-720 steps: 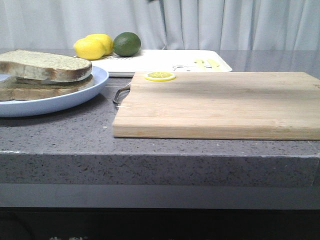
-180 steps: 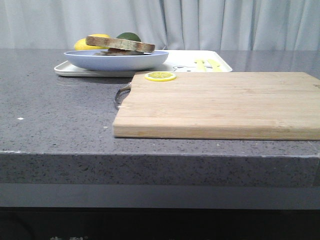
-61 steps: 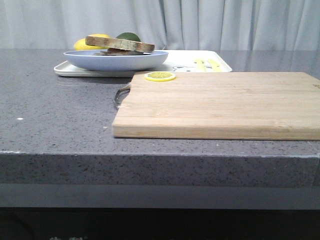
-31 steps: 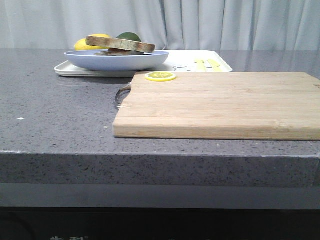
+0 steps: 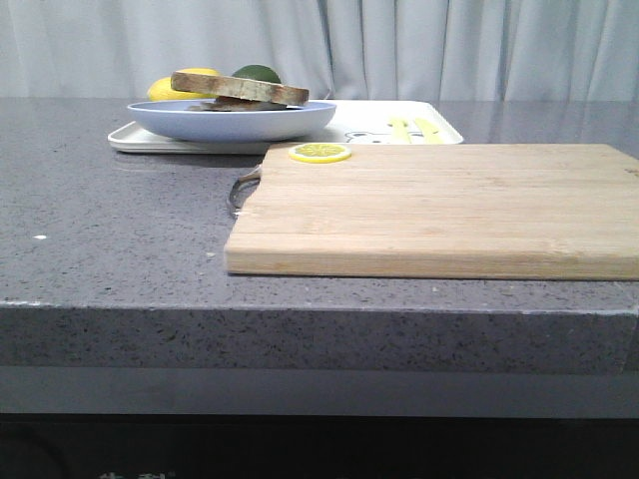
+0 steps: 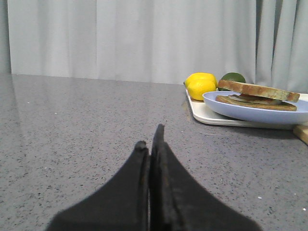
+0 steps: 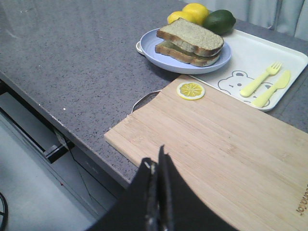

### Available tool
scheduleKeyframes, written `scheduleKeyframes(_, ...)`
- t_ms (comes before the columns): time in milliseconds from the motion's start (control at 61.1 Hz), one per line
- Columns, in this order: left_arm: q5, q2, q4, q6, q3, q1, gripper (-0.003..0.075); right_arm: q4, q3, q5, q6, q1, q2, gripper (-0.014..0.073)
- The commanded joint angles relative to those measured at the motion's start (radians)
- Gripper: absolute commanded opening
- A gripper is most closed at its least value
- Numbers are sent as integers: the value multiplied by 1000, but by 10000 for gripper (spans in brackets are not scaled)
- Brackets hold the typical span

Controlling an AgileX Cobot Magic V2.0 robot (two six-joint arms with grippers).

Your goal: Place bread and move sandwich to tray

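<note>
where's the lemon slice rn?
Front view: the round yellow lemon slice lies on the wooden cutting board's far-left corner, beside the white rectangular tray.

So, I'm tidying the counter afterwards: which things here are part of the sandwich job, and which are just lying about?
Part of the job:
- sandwich, on the plate
- tray, which the plate sits on

Lying about:
- cutting board
- lemon slice on the board
- two lemons and an avocado
- yellow fork and knife

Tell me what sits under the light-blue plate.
The plate rests on one end of the white tray, overhanging the counter. The tray surface beneath it is hidden. The sandwich lies on the plate.
</note>
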Motion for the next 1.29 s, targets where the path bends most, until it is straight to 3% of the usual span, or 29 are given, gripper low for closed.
scheduleKeyframes(0,-67,-25,-8,-11,2,-21,-20,21,-23,-65,-5,-6,6,-69)
scheduleKeyframes(917,-65,-22,-8,-11,2,-23,-20,19,-9,-66,-5,-9,-2,-69)
scheduleKeyframes(1081,-65,-22,-8,-11,2,-23,-20,2,88,-150,-5,-170,-68,-69)
scheduleKeyframes(1277,-65,-22,-8,-11,2,-23,-20,0,321,-401,-5,-349,-224,-69)
